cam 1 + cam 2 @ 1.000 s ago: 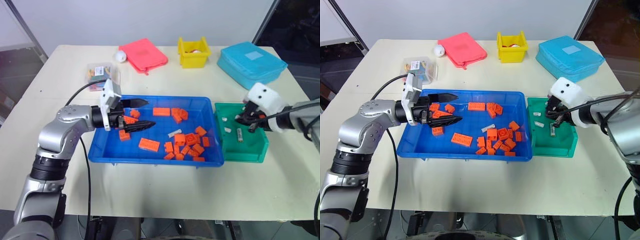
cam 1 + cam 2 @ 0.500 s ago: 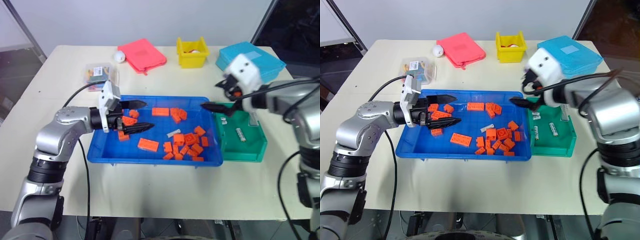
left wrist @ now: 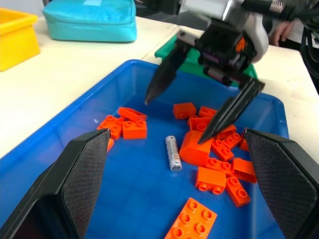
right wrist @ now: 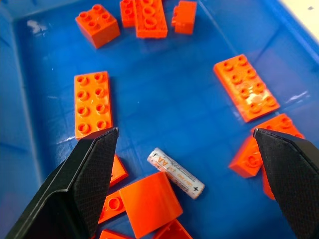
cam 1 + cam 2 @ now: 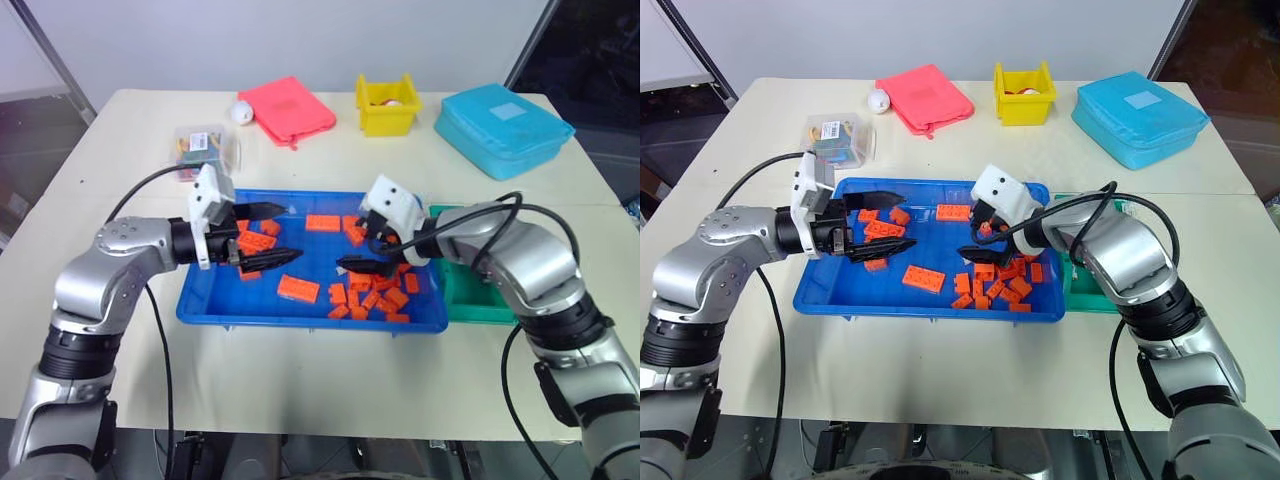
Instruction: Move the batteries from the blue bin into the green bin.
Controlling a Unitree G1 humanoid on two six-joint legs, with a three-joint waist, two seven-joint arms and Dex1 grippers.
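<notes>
Green bin point(image 5: 478, 300) mostly hidden behind right arm; contents not visible.

We can read only one marking with some certainty: the letters "AA" printed in dark on the silvery casing of the battery point(image 4: 175, 173) that lies on the floor of the blue bin point(image 4: 164, 114), just beside an orange brick point(image 4: 149, 203). Next to these letters the same battery carries a small plus sign near one end, and some more fine print that we cannot make out. The battery point(image 3: 172, 153) also shows dark printing in the left wrist view, but there it is not legible.
</notes>
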